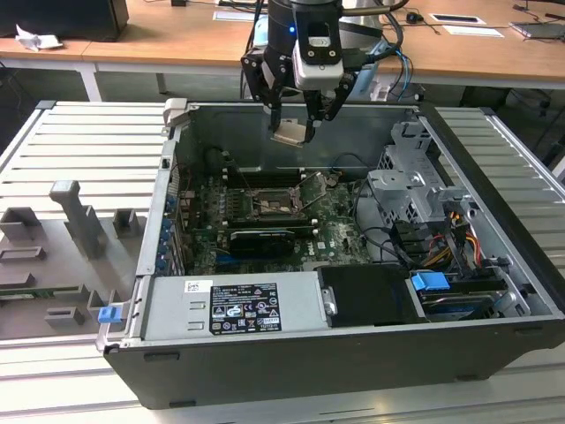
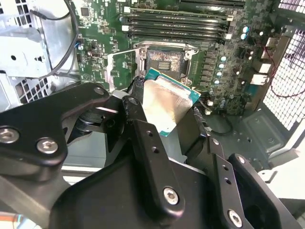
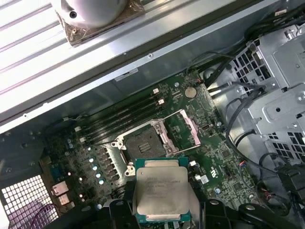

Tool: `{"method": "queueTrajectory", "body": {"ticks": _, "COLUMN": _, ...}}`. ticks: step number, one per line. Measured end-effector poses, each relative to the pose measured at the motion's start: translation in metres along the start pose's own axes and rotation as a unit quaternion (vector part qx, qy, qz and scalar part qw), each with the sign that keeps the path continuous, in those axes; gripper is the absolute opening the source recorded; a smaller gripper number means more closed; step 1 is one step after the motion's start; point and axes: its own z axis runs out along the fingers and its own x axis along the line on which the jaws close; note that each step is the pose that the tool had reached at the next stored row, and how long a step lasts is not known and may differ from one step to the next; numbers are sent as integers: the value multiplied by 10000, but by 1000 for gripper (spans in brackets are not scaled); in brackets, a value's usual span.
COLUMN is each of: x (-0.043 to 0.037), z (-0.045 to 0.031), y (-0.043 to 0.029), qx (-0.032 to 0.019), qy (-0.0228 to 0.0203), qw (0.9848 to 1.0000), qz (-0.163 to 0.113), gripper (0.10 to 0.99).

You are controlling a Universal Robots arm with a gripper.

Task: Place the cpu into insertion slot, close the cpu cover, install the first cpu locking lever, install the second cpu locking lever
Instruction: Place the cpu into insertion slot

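My gripper (image 1: 295,131) hangs over the open computer case, shut on the cpu (image 1: 290,133), a flat silver-topped square chip with a green edge. In both wrist views the cpu (image 2: 167,102) (image 3: 161,190) sits pinched between black fingers (image 2: 137,102), held well above the green board. The insertion slot (image 1: 268,205) (image 2: 164,61) (image 3: 143,141) lies bare below it, a dark square socket with a metal rim. The cpu cover (image 3: 184,128) (image 2: 119,69) stands swung open beside the socket.
Long black memory slots (image 2: 176,21) flank the socket. A metal drive cage (image 1: 410,185) with cables stands at the exterior view's right, and a power supply (image 1: 234,305) sits in front. Case walls (image 1: 177,168) ring the board. A grey fixture plate (image 1: 62,247) lies outside.
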Motion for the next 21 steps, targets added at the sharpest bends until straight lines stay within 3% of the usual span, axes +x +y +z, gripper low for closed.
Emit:
{"method": "queueTrajectory", "body": {"ticks": 14, "x": 0, "z": 10, "y": -1, "qx": -12, "qy": -50, "qw": 9980, "qz": 631, "gripper": 525}}
{"method": "queueTrajectory", "body": {"ticks": 21, "x": -1, "z": 21, "y": -1, "qx": -19, "qy": -82, "qw": 9946, "qz": 1030, "gripper": 525}}
